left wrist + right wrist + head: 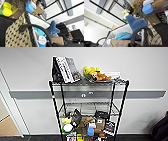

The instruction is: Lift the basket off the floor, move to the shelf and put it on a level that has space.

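Left wrist cam: couldn't tell the left gripper's finger state, nothing of it resolved. A black curved handle (37, 28) arched over the basket (16, 36), rubbery-looking, round in section. Basket wall was beige woven strips in a checker pattern with dark gaps, with a dark braided rim. White lining (37, 21) stood above the rim. Inside: blue plush cloth (52, 28) with a forked, fin-like shape, a brighter turquoise piece under it, a white round lid, and a brown cardboard box (58, 40).

Right wrist cam: same story for the right gripper, state not readable. A second black handle loop (139, 33) crossed the frame; the blue plush stuck up above the rim, cardboard box beside it with blue printed marks.

Both wrist views showed the basket close beside the shelf's crammed tier: blue foam block (29, 6), yellow lumpy plastic piece (6, 8), brown cartons.

Head cam: shelf (88, 104) against a white wall with a grey rail. Black posts, black wire-grid tiers. Top tier held books (65, 69) and yellow/orange plush toys (96, 74). Middle level (87, 109) was bare wire grid. Lower tier was packed with boxes and small items. Dark carpet floor (140, 137) at the base.
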{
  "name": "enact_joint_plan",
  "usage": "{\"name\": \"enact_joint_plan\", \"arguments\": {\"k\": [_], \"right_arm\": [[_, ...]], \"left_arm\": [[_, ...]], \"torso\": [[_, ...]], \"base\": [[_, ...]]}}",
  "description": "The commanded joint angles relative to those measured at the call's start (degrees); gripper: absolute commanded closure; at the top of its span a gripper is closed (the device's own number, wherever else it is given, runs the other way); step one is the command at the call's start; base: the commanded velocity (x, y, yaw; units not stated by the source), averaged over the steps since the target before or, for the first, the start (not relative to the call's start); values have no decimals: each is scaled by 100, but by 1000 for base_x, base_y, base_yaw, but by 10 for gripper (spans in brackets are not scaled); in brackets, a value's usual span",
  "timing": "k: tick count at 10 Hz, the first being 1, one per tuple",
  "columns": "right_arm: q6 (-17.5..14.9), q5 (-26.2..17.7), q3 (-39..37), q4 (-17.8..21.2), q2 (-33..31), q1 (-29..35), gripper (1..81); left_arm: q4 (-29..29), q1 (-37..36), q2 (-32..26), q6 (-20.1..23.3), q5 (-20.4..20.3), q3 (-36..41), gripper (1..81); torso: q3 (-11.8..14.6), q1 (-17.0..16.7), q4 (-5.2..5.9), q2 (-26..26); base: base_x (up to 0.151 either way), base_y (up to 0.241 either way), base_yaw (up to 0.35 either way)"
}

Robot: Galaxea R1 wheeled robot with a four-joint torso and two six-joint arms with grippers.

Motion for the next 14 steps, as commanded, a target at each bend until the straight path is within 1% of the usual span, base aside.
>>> {"name": "enact_joint_plan", "arguments": {"k": [1, 14], "right_arm": [[38, 423, 601, -15, -89, 842, 811], [29, 458, 786, -15, -177, 860, 811]], "left_arm": [[271, -687, -200, 2, -207, 549, 811], [341, -687, -279, 2, -286, 761, 811]], "torso": [[0, 0, 0, 0], [0, -2, 0, 0]], "base": [[122, 0, 0], [118, 0, 0]]}}
